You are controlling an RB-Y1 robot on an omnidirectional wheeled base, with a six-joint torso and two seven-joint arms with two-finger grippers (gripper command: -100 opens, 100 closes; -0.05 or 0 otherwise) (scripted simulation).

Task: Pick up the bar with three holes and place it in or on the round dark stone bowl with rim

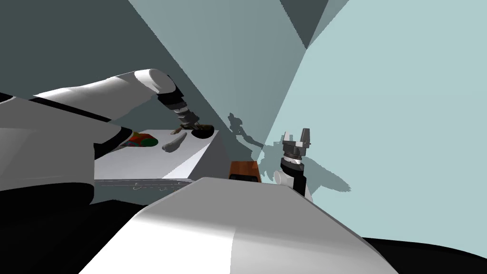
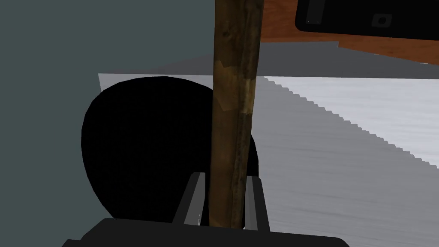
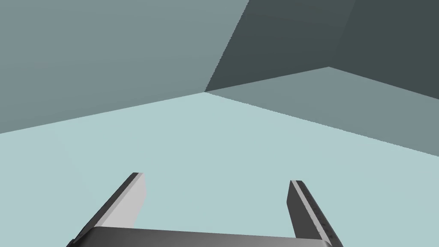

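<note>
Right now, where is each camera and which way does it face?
Head view: from the head, steeply down at white table; left gripper, right gripper show.
Left wrist view: along fingers shut on brown bar, black bowl beyond.
Right wrist view: open fingers, facing a wall.
Shared: head and left wrist show bar, bowl, table.

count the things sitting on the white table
3: the dark bowl at the far corner, a grey oblong thing beside it, then a red and green thing. The left gripper holds the brown bar at the bowl. My left arm may hide more.
</note>
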